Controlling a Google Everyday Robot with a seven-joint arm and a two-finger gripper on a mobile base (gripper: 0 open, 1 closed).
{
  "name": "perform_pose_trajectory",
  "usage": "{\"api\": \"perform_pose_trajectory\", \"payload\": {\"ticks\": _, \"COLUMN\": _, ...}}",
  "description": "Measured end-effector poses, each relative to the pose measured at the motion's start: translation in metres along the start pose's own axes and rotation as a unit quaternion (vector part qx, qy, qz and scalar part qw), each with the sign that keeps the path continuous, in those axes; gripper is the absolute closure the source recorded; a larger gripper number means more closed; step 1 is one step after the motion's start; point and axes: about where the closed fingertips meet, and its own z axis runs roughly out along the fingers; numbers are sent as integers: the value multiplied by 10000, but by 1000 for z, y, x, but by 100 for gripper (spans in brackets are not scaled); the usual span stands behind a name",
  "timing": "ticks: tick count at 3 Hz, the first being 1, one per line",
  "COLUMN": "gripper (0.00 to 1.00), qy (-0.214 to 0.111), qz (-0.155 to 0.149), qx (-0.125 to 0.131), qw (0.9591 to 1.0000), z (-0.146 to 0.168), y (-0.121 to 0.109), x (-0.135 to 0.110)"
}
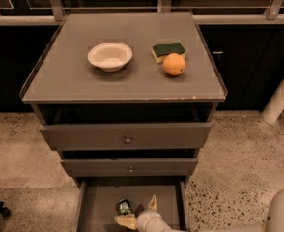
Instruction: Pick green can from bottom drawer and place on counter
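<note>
The green can (124, 207) lies on the floor of the open bottom drawer (100, 202), at the bottom of the camera view. My gripper (132, 214) reaches into the drawer from the lower right. One pale finger (152, 202) stands just right of the can and another (126, 221) lies just in front of it. The fingers are spread around the can, close beside it. The counter (69, 76) is the flat grey-brown top of the cabinet above.
On the counter stand a white bowl (109, 56), a dark green sponge (168, 50) and an orange (174, 64). Two knobbed drawers (127, 136) above the bottom one are part way out and overhang it. A white post (280, 98) stands at the right.
</note>
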Motion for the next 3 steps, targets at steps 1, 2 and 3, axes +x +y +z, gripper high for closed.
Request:
{"api": "perform_pose_trajectory", "payload": {"ticks": 1, "gripper": 0, "qy": 100, "qz": -197, "qx": -334, "qw": 9992, "z": 19, "y": 34, "x": 9}}
{"api": "perform_pose_trajectory", "payload": {"ticks": 2, "gripper": 0, "qy": 119, "qz": -123, "qx": -342, "qw": 9993, "z": 21, "y": 31, "x": 11}}
{"api": "perform_pose_trajectory", "payload": {"ticks": 3, "gripper": 0, "qy": 282, "qz": -129, "qx": -426, "qw": 9986, "z": 40, "y": 31, "x": 19}}
